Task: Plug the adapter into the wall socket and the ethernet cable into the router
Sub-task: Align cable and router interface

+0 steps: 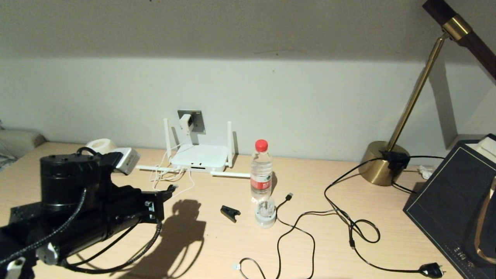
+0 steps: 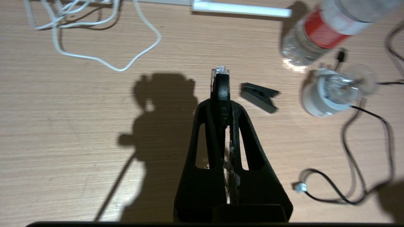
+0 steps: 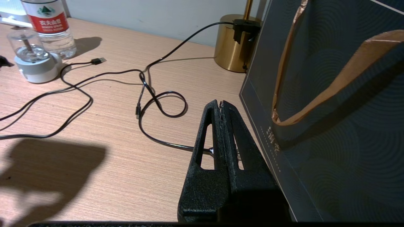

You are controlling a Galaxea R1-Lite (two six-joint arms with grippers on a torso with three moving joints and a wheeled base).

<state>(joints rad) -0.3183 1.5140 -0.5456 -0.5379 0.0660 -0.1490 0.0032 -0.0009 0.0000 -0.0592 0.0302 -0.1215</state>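
Nearest the robot, the left gripper (image 2: 221,86) hangs over the counter (image 2: 79,132) with its fingers (image 2: 206,126) clamped on the ethernet cable (image 2: 220,85), the clear clip plug poking out just past the tips. That plug looks light, rigid and brittle at its latch, so the hold belongs on the black boot behind it, as it appears now; the trailing cable is limp and will likely drag and twist the plug off line. The right gripper (image 3: 221,105) is raised beside a dark gift bag (image 3: 331,94), fingers pressed together on nothing.

Farther off stand a water bottle (image 1: 261,170) and a small black clip (image 1: 230,212). Against the wall the router (image 1: 199,157) waits, and above it the adapter (image 1: 185,123) already sits in the wall socket (image 1: 196,120).

Only the left wrist view shows the plug's seating in the fingers; only the head view shows the router's front slot and the socket.
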